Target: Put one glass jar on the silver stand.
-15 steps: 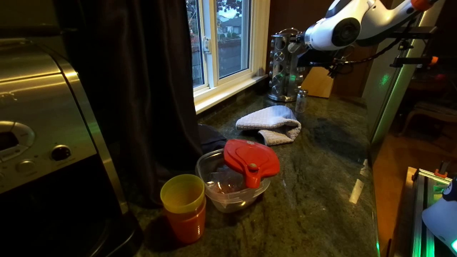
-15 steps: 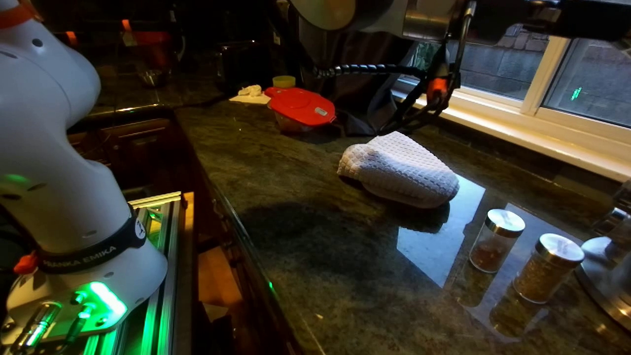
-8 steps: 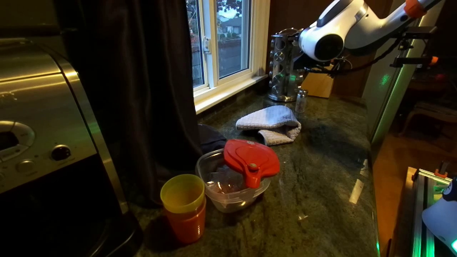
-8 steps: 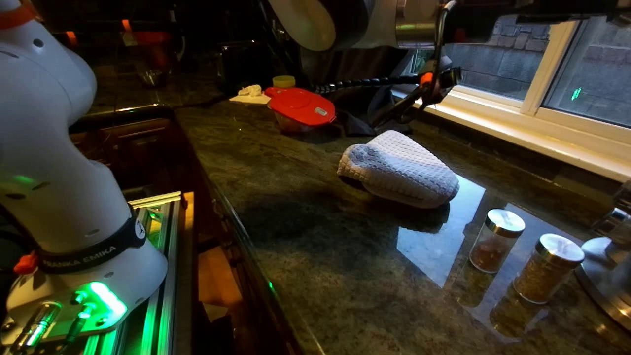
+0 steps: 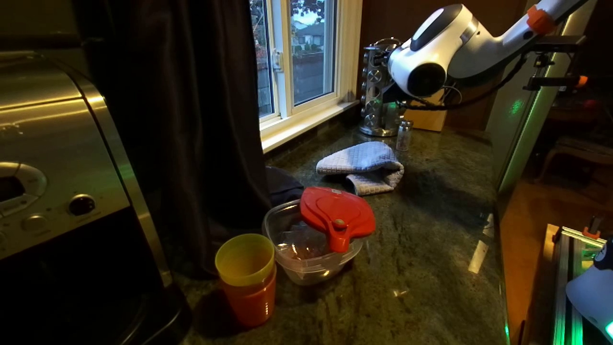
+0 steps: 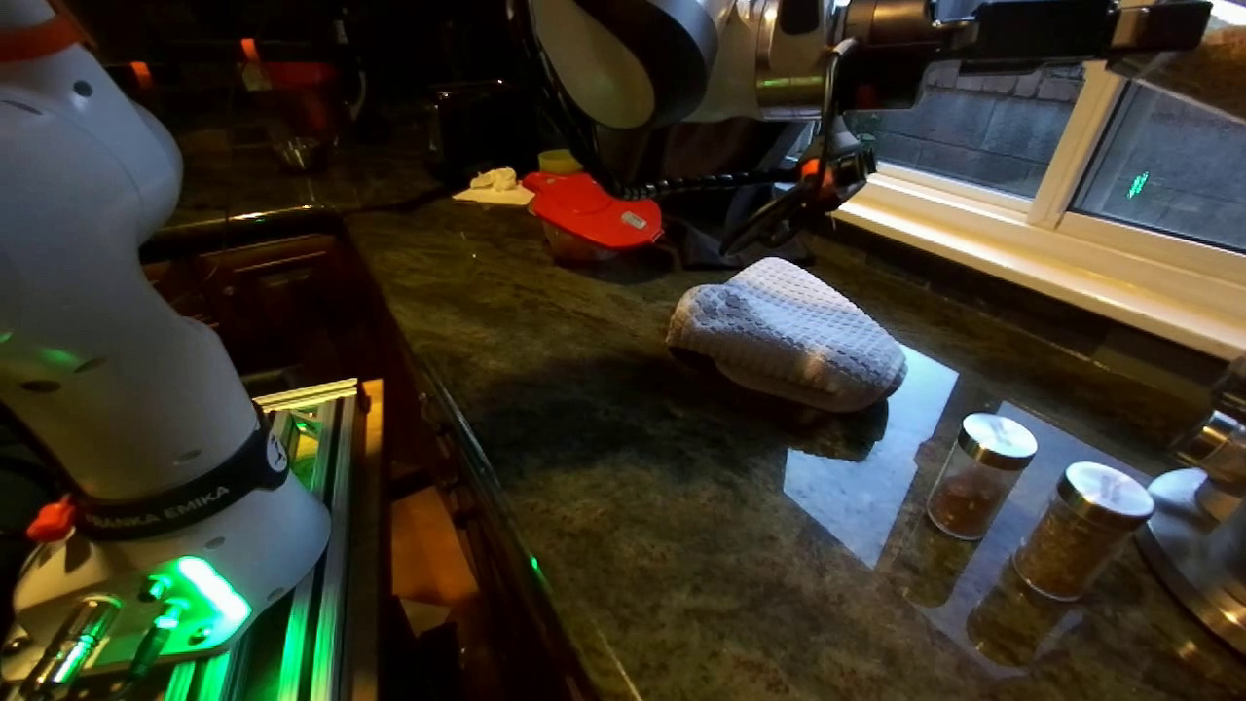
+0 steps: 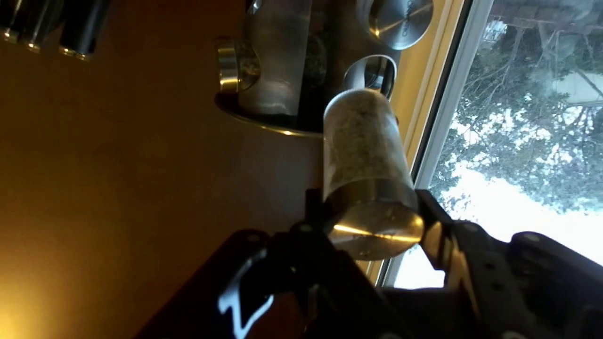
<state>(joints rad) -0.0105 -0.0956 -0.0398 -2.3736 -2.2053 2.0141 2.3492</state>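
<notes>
A glass jar (image 7: 362,136) with pale green contents and a silver lid is in my gripper (image 7: 370,209), one finger on each side of the lid. Its glass end points away from the wrist, towards the silver stand (image 7: 278,61). That end overlaps the lower edge of a round hole (image 7: 377,68) in the stand; whether they touch, I cannot tell. In an exterior view the stand (image 5: 371,103) rises by the window, with the hand close against its upper part. Two more jars, a reddish one (image 6: 981,477) and a tan one (image 6: 1083,531), stand upright on the counter.
A folded towel (image 6: 788,336) lies near the counter's middle. Behind the stand is a wooden knife block (image 5: 426,112). Farther along are a clear bowl (image 5: 311,268) with a red lid (image 5: 337,215) and stacked cups (image 5: 246,282). The window sill (image 5: 311,127) runs alongside.
The arm has swung left and down in an exterior view, bringing the hand nearer the stand. Counter objects have stayed put.
</notes>
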